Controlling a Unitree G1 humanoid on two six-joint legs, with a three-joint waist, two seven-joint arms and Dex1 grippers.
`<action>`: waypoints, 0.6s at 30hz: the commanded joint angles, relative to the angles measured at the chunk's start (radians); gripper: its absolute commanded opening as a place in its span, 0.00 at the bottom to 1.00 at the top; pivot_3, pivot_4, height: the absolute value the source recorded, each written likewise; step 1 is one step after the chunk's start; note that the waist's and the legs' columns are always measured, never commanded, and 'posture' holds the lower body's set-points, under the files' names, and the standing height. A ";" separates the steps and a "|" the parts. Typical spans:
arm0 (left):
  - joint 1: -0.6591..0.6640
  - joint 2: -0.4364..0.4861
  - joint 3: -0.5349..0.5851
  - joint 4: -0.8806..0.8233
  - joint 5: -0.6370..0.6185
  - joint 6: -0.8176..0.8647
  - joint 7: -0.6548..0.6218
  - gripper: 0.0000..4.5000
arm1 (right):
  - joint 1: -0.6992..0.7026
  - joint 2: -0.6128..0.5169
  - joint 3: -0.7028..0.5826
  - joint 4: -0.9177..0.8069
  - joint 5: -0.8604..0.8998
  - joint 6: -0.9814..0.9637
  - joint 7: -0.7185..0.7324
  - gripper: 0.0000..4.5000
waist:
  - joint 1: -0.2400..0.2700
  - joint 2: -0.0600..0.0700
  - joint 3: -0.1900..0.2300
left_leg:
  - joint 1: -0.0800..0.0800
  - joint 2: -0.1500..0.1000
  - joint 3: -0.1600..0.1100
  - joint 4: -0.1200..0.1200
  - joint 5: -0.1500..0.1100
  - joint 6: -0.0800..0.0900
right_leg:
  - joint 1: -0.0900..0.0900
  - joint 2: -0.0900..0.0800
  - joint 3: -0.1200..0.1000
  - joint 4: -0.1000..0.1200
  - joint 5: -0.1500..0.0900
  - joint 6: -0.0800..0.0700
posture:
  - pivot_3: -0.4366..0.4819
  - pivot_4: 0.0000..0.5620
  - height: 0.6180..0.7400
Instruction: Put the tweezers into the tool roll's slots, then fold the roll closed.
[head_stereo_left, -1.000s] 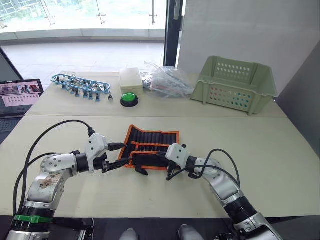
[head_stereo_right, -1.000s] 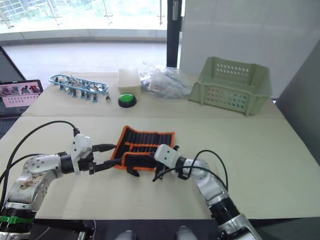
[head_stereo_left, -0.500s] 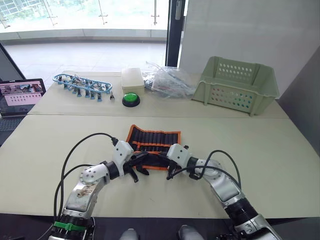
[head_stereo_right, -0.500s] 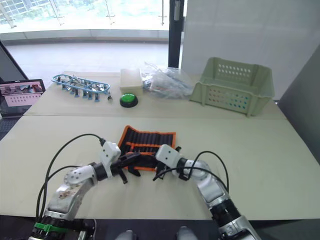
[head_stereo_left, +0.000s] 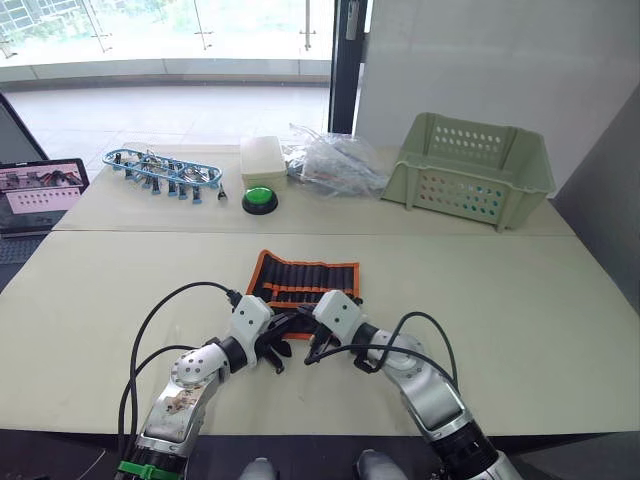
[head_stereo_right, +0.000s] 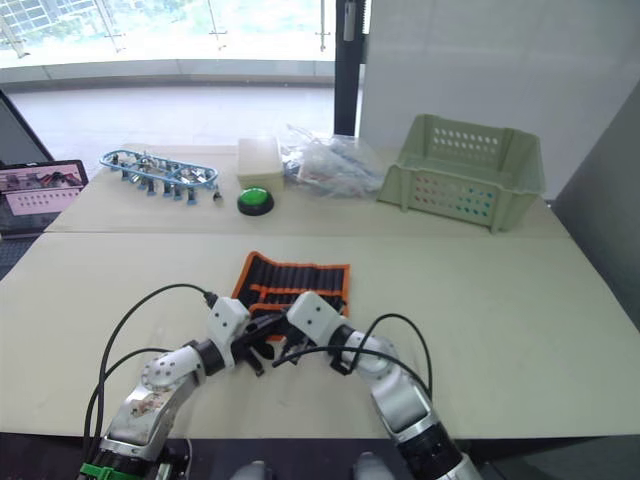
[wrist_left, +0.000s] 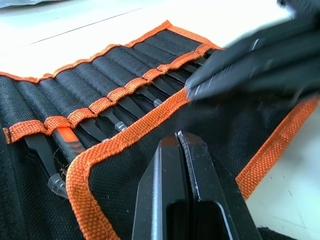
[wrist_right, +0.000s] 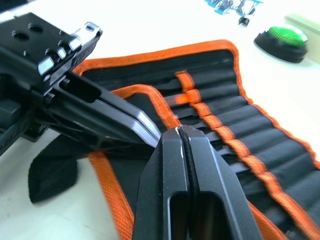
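Black tool roll (head_stereo_left: 305, 282), grippers (both closed) meeting above

The tool roll (wrist_left: 235, 135) is rough black woven cloth with orange cloth trim. Each claw is smooth, slightly shiny black plastic: left claw (wrist_left: 181, 137), right claw (wrist_right: 181, 131). The tabletop (head_stereo_left: 560, 300) looks smooth and matt.

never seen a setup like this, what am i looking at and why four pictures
A two-armed humanoid robot works at a table. Two pictures come from cameras in its head, looking down; two from cameras on its wrists, looking along the black fingers. The left gripper and right gripper are both shut, over the near flap of a black, orange-trimmed tool roll with tweezers in its slots. Farther back: a green basket, green button, blue tool rack, plastic bags.
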 joint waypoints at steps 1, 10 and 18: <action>0.005 0.009 0.009 -0.027 -0.013 -0.002 -0.005 0.01 | 0.012 0.016 -0.020 0.011 -0.027 0.015 -0.066 0.00 | 0.000 0.000 0.000 | 0.000 0.000 0.000 0.000 0.000 0.000 | 0.000 0.000 0.000 0.000 0.000 0.000 | 0.48 0.27 0.78; 0.031 0.059 0.087 -0.012 -0.027 0.004 0.012 0.01 | 0.053 -0.061 -0.104 -0.017 -0.010 0.034 -0.071 0.00 | 0.002 0.000 0.000 | 0.000 0.000 0.000 0.000 0.000 0.000 | 0.001 0.000 0.000 -0.001 0.000 0.000 | 0.48 0.27 0.78; 0.041 0.071 0.108 -0.018 -0.025 0.007 0.017 0.01 | 0.104 -0.093 -0.149 -0.097 0.026 0.083 -0.064 0.00 | 0.001 0.000 0.000 | 0.001 0.000 0.000 0.000 0.000 0.000 | 0.002 0.000 0.000 -0.002 0.000 0.000 | 0.48 0.27 0.78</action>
